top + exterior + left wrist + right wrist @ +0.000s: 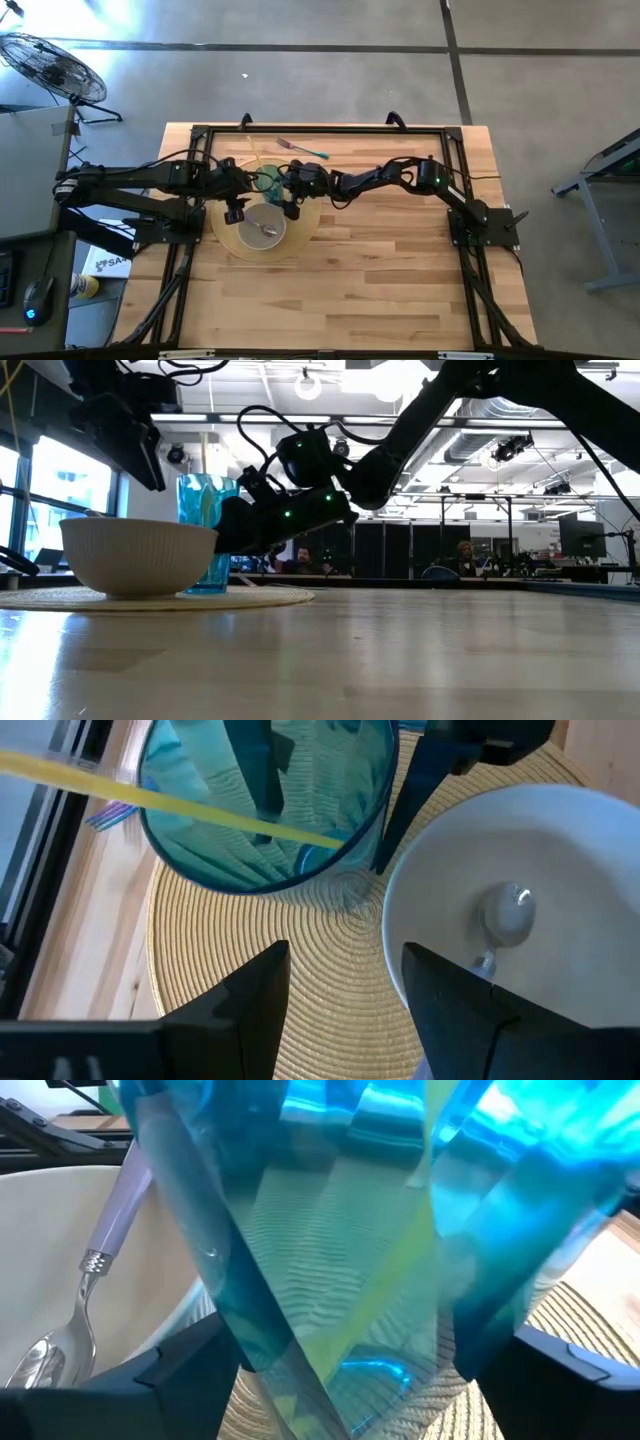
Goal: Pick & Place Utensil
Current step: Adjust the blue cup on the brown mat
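A round woven placemat [305,228] holds a white bowl [262,228] and blue tumbler [270,181]. The spoon [505,915] lies in the bowl. The right gripper [350,1380] straddles the tumbler, jaws wide, touching unclear; it should close squarely. The left gripper [345,982] hovers half-open, empty.

A pale wooden table [380,270] stands on a grey concrete floor [300,80] crossed by dark seams. A floor fan [50,65] sits off one corner, a grey desk [30,170] alongside. Beyond the table, ceiling lights [310,385] and ducts [500,410] hang over distant seated people [465,555], with bright windows [60,485] at the side
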